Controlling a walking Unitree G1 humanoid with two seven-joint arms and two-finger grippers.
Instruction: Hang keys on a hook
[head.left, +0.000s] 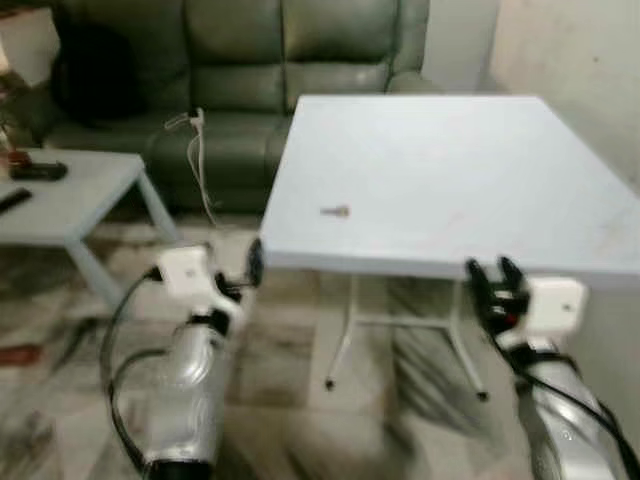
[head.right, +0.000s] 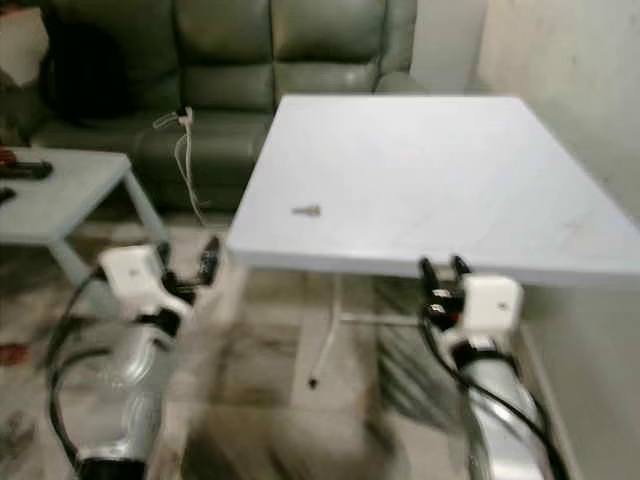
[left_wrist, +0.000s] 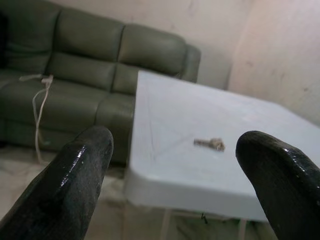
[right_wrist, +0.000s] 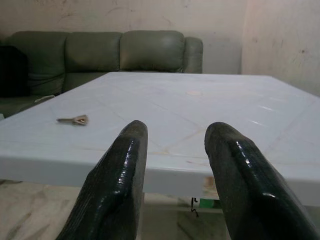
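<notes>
The key (head.left: 335, 211) lies flat on the white table (head.left: 480, 190), near its front left edge; blur makes it hard to tell whether there is one key or more. The left gripper (head.left: 252, 265) hovers beside the table's front left corner, fingers (left_wrist: 75, 175) spread wide, empty. The right gripper (head.left: 496, 275) hovers by the front edge, fingers (right_wrist: 120, 170) apart, empty. A green sofa (head.left: 240, 70) stands behind the table; a low side table (head.left: 70, 200) stands to the left.

table (head.left: 450, 180): smooth matt plastic | sofa (head.left: 240, 70): leather-like | key (head.left: 335, 211): metal
</notes>
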